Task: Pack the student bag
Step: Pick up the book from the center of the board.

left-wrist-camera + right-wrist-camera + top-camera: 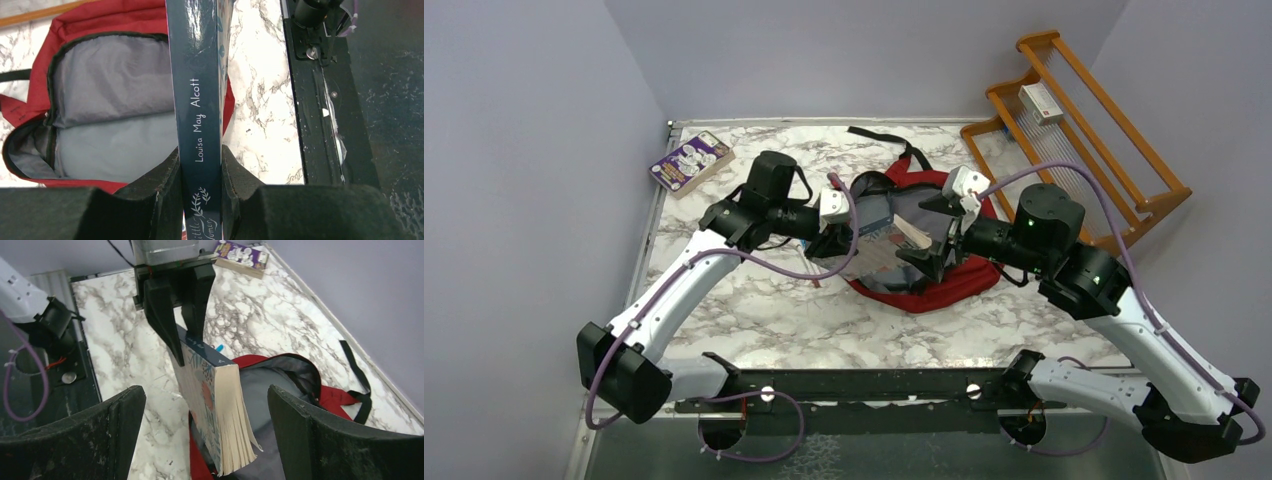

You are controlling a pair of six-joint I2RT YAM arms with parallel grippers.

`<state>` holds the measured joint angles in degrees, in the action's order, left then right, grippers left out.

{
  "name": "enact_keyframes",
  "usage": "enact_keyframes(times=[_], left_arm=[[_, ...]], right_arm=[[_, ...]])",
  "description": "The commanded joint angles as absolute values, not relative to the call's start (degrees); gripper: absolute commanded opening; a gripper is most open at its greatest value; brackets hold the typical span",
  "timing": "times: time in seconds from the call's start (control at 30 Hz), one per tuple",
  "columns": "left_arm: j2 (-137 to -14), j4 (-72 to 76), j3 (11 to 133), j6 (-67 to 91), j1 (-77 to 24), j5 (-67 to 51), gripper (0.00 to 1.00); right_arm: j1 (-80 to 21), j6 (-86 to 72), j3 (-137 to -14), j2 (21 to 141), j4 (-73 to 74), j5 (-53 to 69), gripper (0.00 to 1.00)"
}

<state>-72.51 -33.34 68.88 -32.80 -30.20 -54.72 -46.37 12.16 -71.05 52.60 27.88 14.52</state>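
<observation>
Left wrist view: my left fingers [160,200] clamp the spine of the book [197,100], holding it on edge over the student bag [100,25], which lies open on the counter [260,100]. My right fingers [100,425] stand wide apart beside its pages, gripping nothing. I judge I am loading the book; next my right fingers must close on it before my left ones release it.

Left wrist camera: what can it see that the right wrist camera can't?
Only the left wrist view shows the name Louisa May Alcott on the book's dark spine. Only the right wrist view shows its page edges, the purple book in the far corner and the wide-open right gripper. Both show the left gripper holding the book, and the red student bag open on the marble table.
</observation>
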Motion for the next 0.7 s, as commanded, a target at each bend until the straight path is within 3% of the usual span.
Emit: enact_keyframes(times=[0.0, 0.37, 0.67], left_arm=[[-67.4, -32.9, 69.7, -37.7, -31.4, -60.7, 0.0], [-65.4, -33.0, 67.7, -37.5, -33.8, -63.6, 0.0], [-66.1, -32.6, 68.2, -37.6, -34.1, -61.9, 0.0]], right_arm=[[-46.1, 14.2, -72.4, 53.2, 33.5, 22.0, 0.95], [-46.1, 14.8, -71.4, 58.2, 32.8, 25.2, 0.89], [-46.1, 15.9, -70.8, 60.7, 34.8, 32.6, 0.58]])
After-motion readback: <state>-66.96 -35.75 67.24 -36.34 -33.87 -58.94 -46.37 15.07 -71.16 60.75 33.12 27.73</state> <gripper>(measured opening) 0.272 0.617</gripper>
